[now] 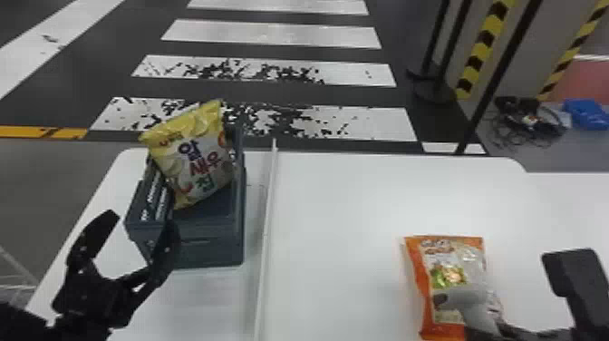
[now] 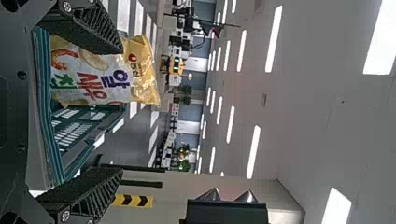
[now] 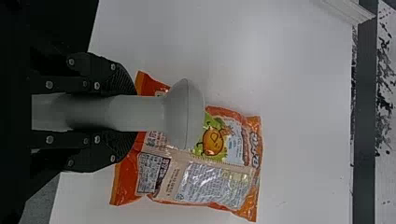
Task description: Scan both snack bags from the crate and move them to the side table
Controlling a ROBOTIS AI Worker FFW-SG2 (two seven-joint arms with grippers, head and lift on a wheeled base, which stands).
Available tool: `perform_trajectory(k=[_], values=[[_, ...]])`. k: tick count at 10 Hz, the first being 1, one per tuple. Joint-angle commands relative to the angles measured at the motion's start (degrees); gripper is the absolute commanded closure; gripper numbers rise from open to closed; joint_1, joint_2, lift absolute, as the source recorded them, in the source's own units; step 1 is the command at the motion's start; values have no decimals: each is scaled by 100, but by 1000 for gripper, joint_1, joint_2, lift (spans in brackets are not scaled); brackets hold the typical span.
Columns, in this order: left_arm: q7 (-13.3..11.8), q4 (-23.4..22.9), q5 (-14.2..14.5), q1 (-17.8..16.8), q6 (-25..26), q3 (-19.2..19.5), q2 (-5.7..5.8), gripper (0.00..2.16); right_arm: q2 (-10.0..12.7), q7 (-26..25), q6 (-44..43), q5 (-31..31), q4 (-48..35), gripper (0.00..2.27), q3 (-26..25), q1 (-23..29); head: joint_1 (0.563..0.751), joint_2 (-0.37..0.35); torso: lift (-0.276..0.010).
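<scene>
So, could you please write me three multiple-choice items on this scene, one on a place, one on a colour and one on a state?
1. Where is the yellow bag?
A. Beside the crate
B. On the floor
C. In the crate

2. What colour is the scanner?
A. Grey
B. Red
C. Yellow

3. How is the left gripper?
A. Shut on the yellow bag
B. Open and empty
C. Shut and empty

Key:
1. C: its lower end sits inside the crate walls.
2. A: its head and handle show grey above the orange bag.
3. B: its fingers stand well apart with nothing gripped between them.
</scene>
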Motion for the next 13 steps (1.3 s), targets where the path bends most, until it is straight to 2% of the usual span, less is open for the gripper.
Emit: perform_trajectory(k=[1, 3, 6, 9, 12, 13], values=[[-12, -9, 0, 1, 0, -9, -8, 100, 0, 0, 12, 0, -79, 2236, -35, 25, 695, -35, -99], [-29, -26, 0, 1, 0, -9, -8, 100, -9, -44, 12, -88, -219, 2236, -263, 34, 695, -43, -99], [-29, -61, 0, 10, 0, -17, -17, 100, -88, -343, -685, -659, -43, 2236, -984, 25, 695, -83, -99], [-38, -79, 0, 36, 0, -35, -17, 100, -352, -949, -2514, -1257, 1196, 2236, -1441, -248, 695, -169, -99], [41, -141, -70, 63, 35, -44, -52, 100, -396, -1301, -3779, -1424, 2444, 2236, -1423, -555, 695, -214, -99], [164, -185, -141, 63, 158, -79, -70, 100, -431, -1353, -4184, -1424, 2901, 2236, -1415, -722, 695, -221, -99]])
